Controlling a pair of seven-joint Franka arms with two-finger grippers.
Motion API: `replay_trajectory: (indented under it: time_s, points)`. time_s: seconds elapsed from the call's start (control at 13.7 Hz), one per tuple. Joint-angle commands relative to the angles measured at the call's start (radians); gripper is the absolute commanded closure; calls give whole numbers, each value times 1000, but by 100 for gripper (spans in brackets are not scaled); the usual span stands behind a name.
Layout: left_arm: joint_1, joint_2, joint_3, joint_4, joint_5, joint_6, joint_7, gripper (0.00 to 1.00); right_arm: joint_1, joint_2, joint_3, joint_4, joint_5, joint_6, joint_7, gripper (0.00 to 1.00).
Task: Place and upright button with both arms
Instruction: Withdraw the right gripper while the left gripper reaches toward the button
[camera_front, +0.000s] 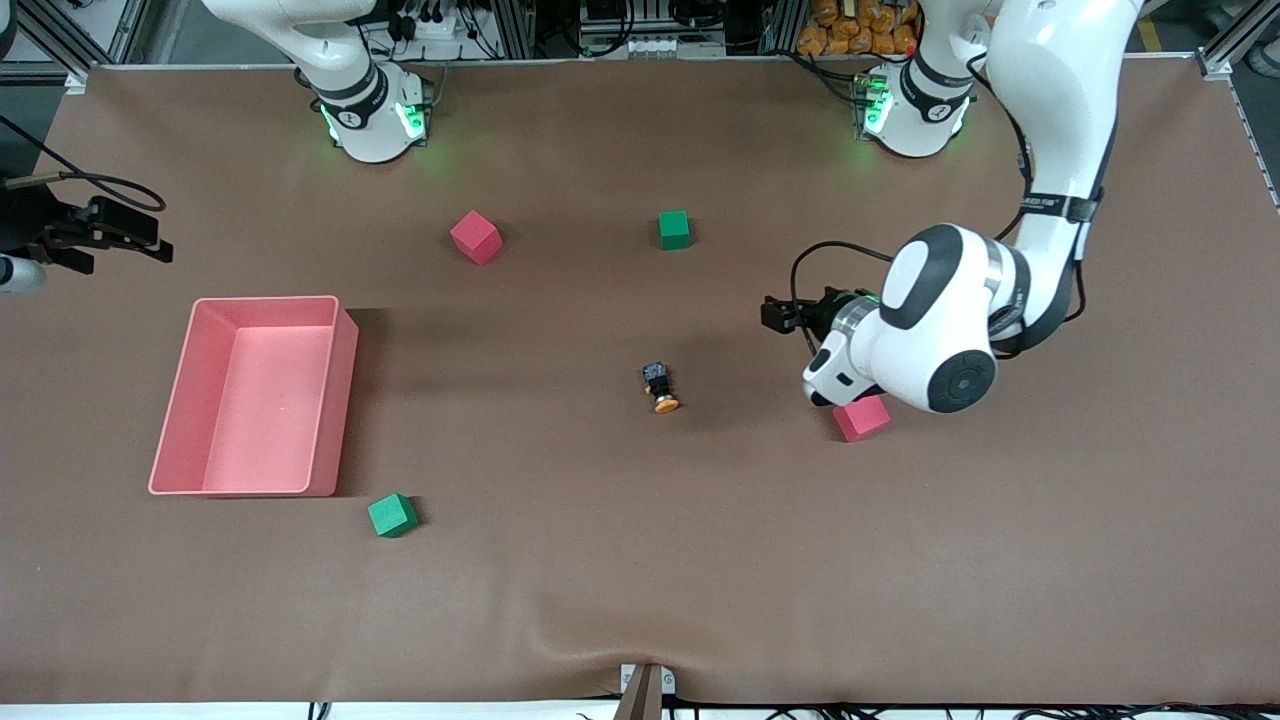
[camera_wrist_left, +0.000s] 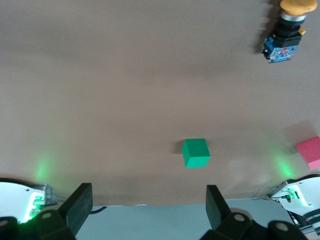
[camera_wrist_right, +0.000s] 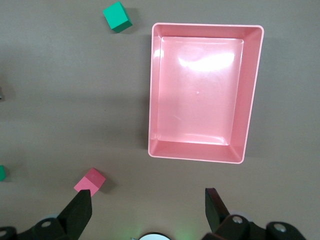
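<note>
The button (camera_front: 660, 388) lies on its side mid-table, its orange cap pointing toward the front camera and its dark body away from it; in the left wrist view the button (camera_wrist_left: 286, 32) shows along with a green cube and a red cube. My left gripper (camera_wrist_left: 147, 189) hangs open and empty, high over the table. The left arm's hand (camera_front: 850, 365) is over a red cube (camera_front: 862, 417), beside the button toward the left arm's end. My right gripper (camera_wrist_right: 147, 192) is open and empty too, high above the table near the pink tray (camera_wrist_right: 240, 100).
The pink tray (camera_front: 345, 400) stands empty toward the right arm's end. A green cube (camera_front: 392, 515) lies nearer the front camera than the tray. Another red cube (camera_front: 476, 237) and green cube (camera_front: 674, 229) lie nearer the bases.
</note>
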Motion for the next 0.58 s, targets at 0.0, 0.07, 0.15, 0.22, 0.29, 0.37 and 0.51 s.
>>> replay_trajectory:
  time_s: [0.0, 0.07, 0.15, 0.22, 0.29, 0.37, 0.51]
  points:
    - [-19, 42, 5, 26, -66, 7, -18, 0, -11, -13, 23, 28, -5, -74, 111, 0]
    - [-22, 49, 5, 26, -71, 30, -19, 0, -6, -13, 25, 47, -8, -99, 136, 0]
    - [-35, 62, 5, 26, -81, 64, -19, 0, 5, -13, 26, 52, -17, -101, 138, 0]
    - [-38, 72, 5, 26, -87, 82, -18, 0, 5, -13, 31, 58, -49, -99, 138, 0]
    - [-38, 91, 5, 26, -98, 104, -16, 0, 2, -13, 48, 69, -74, -99, 135, 0]
    - [-36, 109, 3, 26, -127, 114, -16, 0, -1, -13, 54, 78, -83, -98, 129, 0]
    - [-36, 135, 5, 26, -173, 118, 1, 0, 2, -13, 55, 97, -85, -96, 126, 0]
